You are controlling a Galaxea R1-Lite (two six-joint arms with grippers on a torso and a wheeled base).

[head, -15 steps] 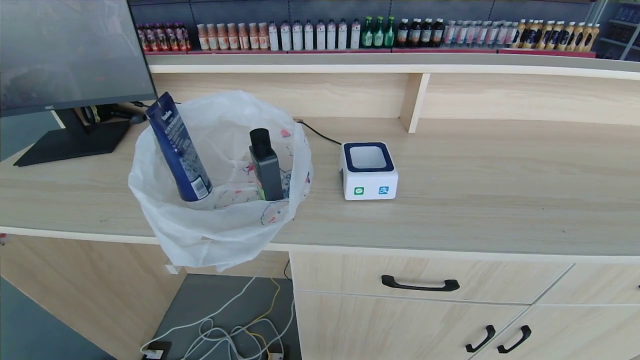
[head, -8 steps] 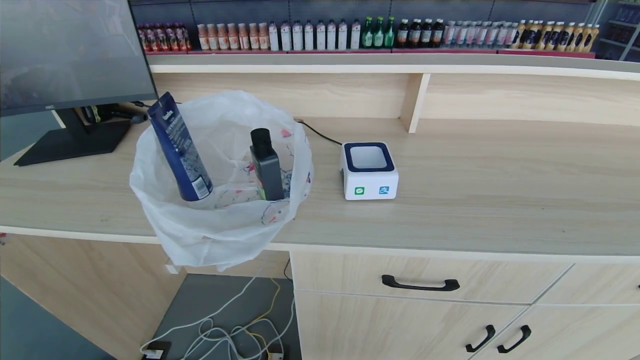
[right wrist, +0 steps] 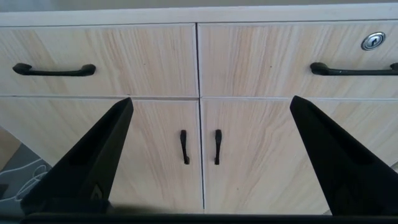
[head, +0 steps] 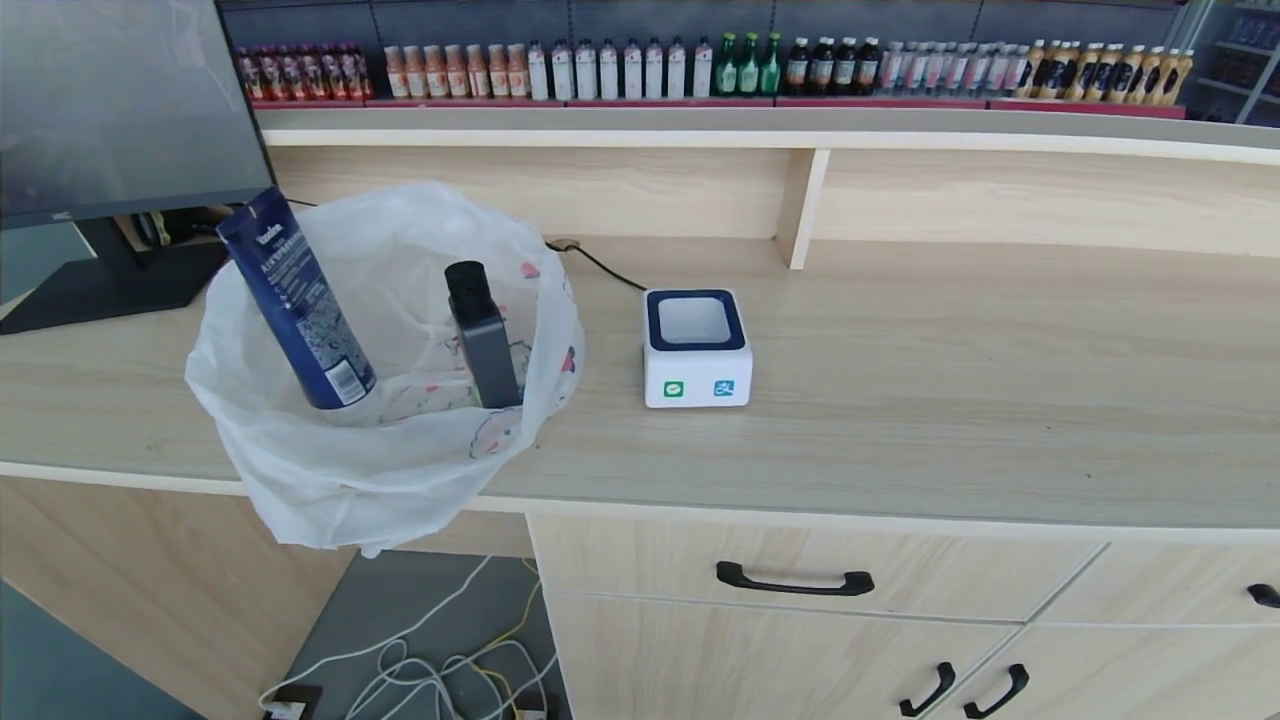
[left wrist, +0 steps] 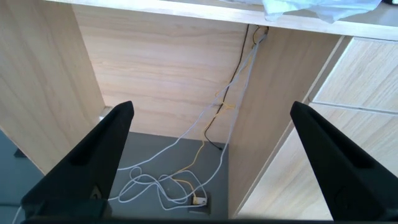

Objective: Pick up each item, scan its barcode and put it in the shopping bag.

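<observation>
Head view reference: the shopping bag (head: pixel 300 480) sits open at the front edge of the counter (head: pixel 950 380), overhanging it slightly, to the left of the scanner (head: pixel 696 347) and apart from it. Two items stand inside the bag: a blue tube (head: pixel 295 305) leaning toward the bag's left rim, and a dark bottle (head: pixel 483 335) roughly upright nearer the right wall. Left gripper (left wrist: pixel 211 106): jaws spread wide, holding nothing, positioned at about counter level and facing the open recess with the floor cables (left wrist: pixel 168 186). Right gripper (right wrist: pixel 211 99): jaws spread wide, holding nothing, positioned low and facing the drawers (right wrist: pixel 99 59) and cabinet doors (right wrist: pixel 155 149). Assessment: the bagging step for both items appears complete, and both arms are in a lowered rest position. Should a further item need processing, the next move calls for raising one arm above the counter edge, closing on the item and presenting its barcode to the scanner window. The item is then released over the bag opening without snagging the thin plastic rim.
</observation>
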